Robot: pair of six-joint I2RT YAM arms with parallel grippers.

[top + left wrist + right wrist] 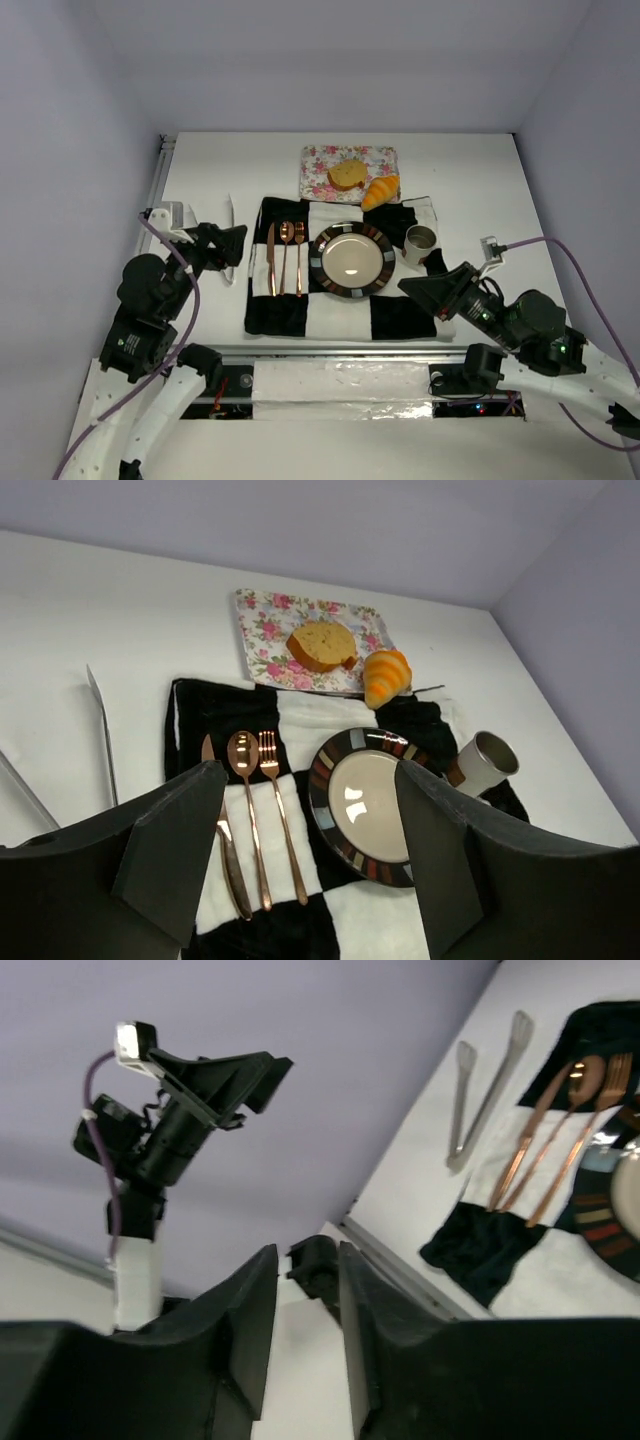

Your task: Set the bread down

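Observation:
The bread lies on a floral tray [318, 170] at the back: a round tan slice [347, 174] and an orange croissant [381, 190] at the tray's front right corner. Both also show in the left wrist view, the slice [320, 645] and the croissant [386, 677]. The dark-rimmed plate [322, 262] sits empty on the checkered cloth [300, 312]. My left gripper [234, 245] is open wide and empty, left of the cloth, facing the plate [325, 785]. My right gripper [408, 285] is empty with its jaws narrowly parted, at the cloth's front right.
Copper knife, spoon and fork [285, 258] lie left of the plate. A grey cup [420, 243] stands right of it. Metal tongs [229, 222] lie on the table left of the cloth. The right wrist view shows the left arm [190, 1090] and the cutlery [545, 1140].

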